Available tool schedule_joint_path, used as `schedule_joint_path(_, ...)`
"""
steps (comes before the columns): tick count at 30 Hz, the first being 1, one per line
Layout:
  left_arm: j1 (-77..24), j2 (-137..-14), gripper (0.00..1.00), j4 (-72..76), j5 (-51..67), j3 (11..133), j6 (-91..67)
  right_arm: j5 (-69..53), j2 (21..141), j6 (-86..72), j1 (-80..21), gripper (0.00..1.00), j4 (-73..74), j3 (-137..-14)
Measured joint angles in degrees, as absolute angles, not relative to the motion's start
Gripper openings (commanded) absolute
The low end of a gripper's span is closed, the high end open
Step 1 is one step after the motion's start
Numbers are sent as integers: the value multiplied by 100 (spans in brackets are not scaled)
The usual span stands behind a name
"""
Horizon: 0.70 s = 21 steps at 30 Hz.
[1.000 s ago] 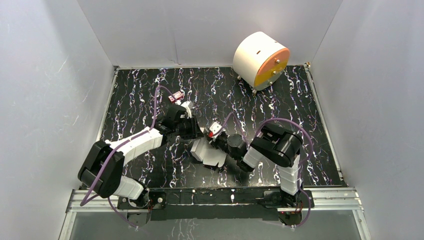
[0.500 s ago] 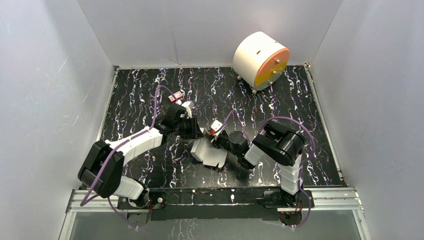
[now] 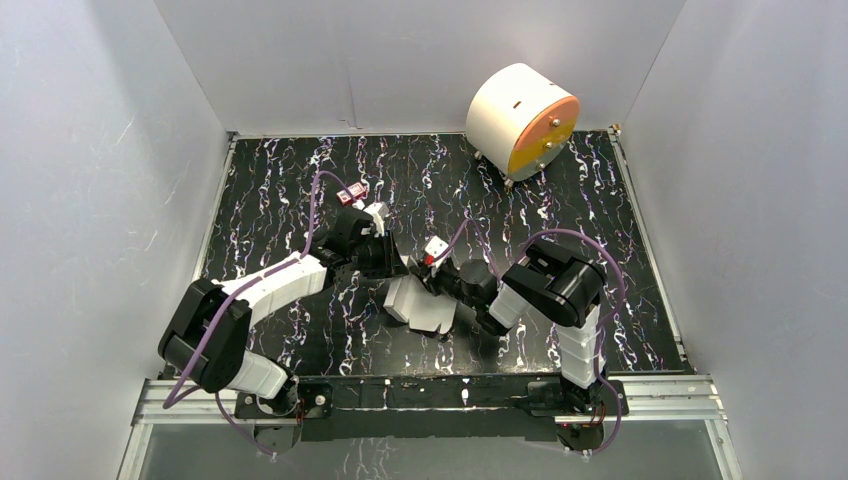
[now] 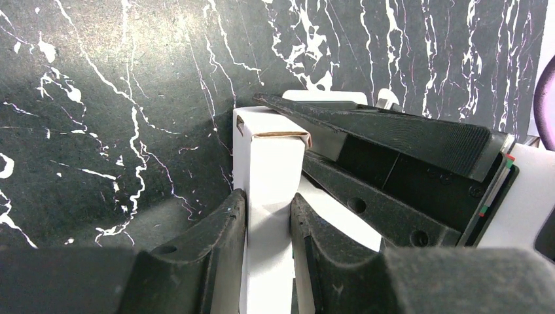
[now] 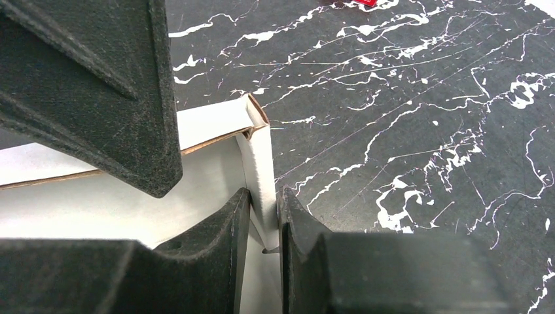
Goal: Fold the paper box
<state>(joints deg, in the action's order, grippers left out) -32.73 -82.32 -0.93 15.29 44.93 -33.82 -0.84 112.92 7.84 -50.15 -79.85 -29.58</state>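
The paper box [image 3: 418, 305], white cardboard and partly folded, is near the middle of the black marbled table. My left gripper [image 3: 398, 272] comes in from the left and is shut on a folded white wall of the paper box [image 4: 269, 190], both fingers pressed to it. My right gripper [image 3: 436, 285] reaches in from the right. It is shut on a thin upright side panel of the paper box [image 5: 260, 171]. In the left wrist view the right gripper's black fingers [image 4: 393, 137] cross just behind the box.
A big white cylinder with an orange face [image 3: 522, 121] stands at the back right. A tiny red item [image 3: 350, 193] lies behind the left gripper, also seen as the red item [image 5: 357, 2]. White walls close in the table on three sides.
The right arm has turned slightly, and its jaws have narrowed onto the side panel. The left arm and its grip look unchanged.
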Motion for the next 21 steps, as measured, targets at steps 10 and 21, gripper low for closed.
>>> schedule_joint_path(10,-3269,-8305,22,-36,1586,4495,-3387,-303,11297,722,-4897,36,-7985,-2961)
schedule_joint_path(21,-3269,-8305,22,-187,1566,4558,-3330,-582,11297,626,-4790,39,-8025,-2958)
